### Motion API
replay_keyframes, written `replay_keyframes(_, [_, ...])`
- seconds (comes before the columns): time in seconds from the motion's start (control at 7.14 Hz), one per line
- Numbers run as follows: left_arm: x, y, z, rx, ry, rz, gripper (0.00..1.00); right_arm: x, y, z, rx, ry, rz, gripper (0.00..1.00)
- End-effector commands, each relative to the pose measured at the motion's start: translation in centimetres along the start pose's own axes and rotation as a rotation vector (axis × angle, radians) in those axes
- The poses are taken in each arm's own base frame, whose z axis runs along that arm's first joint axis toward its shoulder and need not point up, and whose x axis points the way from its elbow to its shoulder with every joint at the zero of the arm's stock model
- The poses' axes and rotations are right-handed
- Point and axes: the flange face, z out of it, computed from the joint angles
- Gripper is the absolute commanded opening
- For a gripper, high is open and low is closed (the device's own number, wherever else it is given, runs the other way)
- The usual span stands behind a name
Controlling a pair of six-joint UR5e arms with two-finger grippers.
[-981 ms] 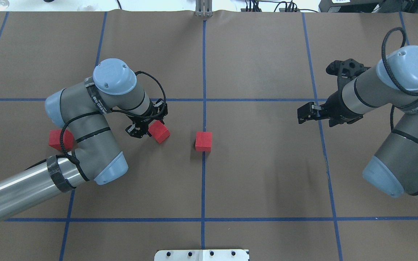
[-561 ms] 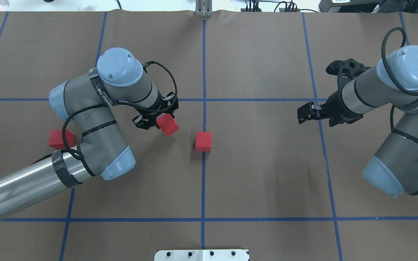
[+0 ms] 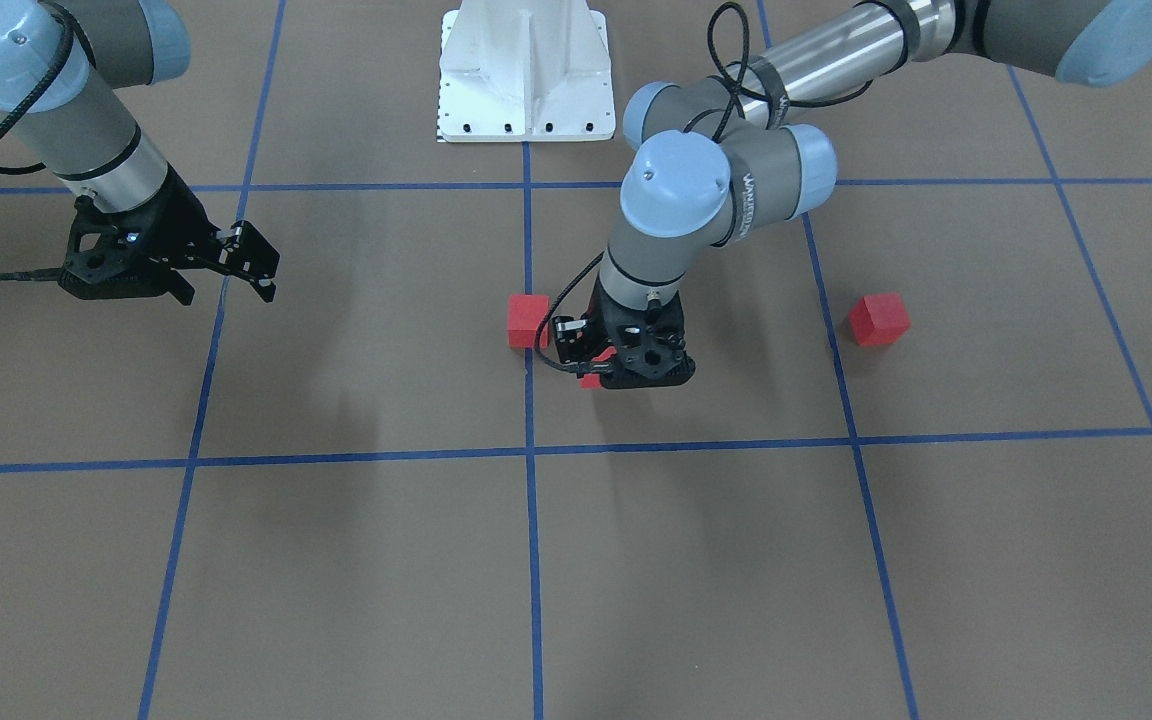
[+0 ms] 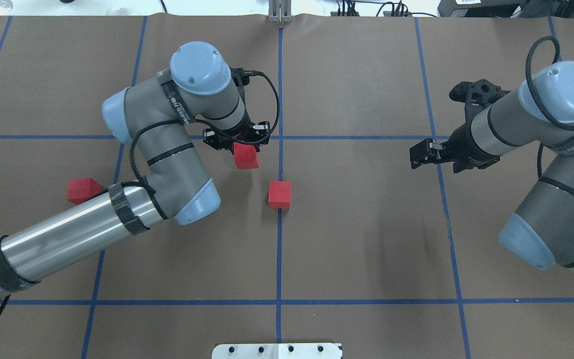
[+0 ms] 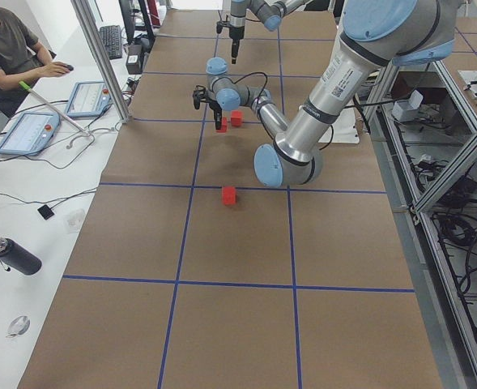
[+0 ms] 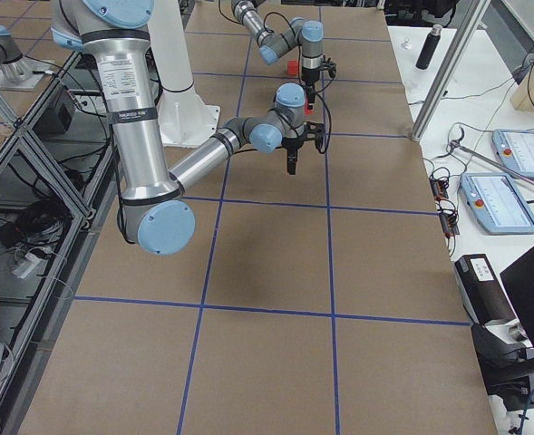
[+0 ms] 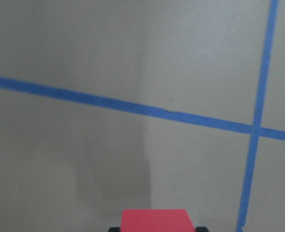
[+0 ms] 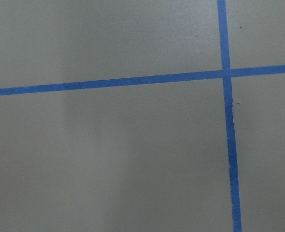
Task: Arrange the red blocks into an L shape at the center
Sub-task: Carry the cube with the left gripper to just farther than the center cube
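Three red blocks show. One (image 4: 279, 194) lies on the centre blue tape line (image 4: 279, 249), also in the front view (image 3: 527, 320). One (image 4: 81, 189) lies far left beside my left forearm, but at the right in the front view (image 3: 877, 319). My left gripper (image 4: 239, 144) is shut on the third block (image 4: 245, 156) and holds it above the brown surface, just left of the centre line and beyond the centre block. That block shows at the bottom of the left wrist view (image 7: 154, 220). My right gripper (image 4: 431, 157) hangs open and empty at the right, but at the left in the front view (image 3: 226, 290).
The white robot base plate (image 4: 277, 350) sits at the near edge on the centre line. Blue tape lines grid the brown surface. In the exterior left view a person (image 5: 7, 49) sits at a side table with tablets (image 5: 27, 134) and a bottle (image 5: 11, 255).
My left arm has carried the held red block right and away from the robot, toward the centre line, and turned it squarer to the grid. The right arm and the other two blocks have not moved.
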Motion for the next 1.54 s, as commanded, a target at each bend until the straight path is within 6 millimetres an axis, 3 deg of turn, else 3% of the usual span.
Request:
replay_keyframes(0.0, [3.7, -1.3, 0.8, -0.009, -0.020, 0.077, 0.00, 0.2, -0.1, 0.1, 0.001, 0.004, 0.003, 1.00])
replay_keyframes(0.28, [5.3, 0.5, 3.4, -0.049, -0.047, 0.086, 0.00, 0.2, -0.1, 0.1, 0.001, 0.004, 0.003, 1.00])
replay_keyframes(0.42, [6.5, 0.9, 3.8, -0.051, -0.051, 0.093, 0.00, 0.3, -0.1, 0.2, 0.000, 0.006, 0.005, 1.00])
replay_keyframes(0.7, [6.9, 1.6, 5.2, -0.069, -0.072, 0.095, 0.00, 0.3, -0.1, 0.3, -0.001, 0.008, 0.004, 1.00])
replay_keyframes(1.4, [7.7, 1.8, 4.5, -0.071, -0.069, 0.103, 0.00, 0.3, -0.1, 0.5, -0.001, 0.010, 0.004, 1.00])
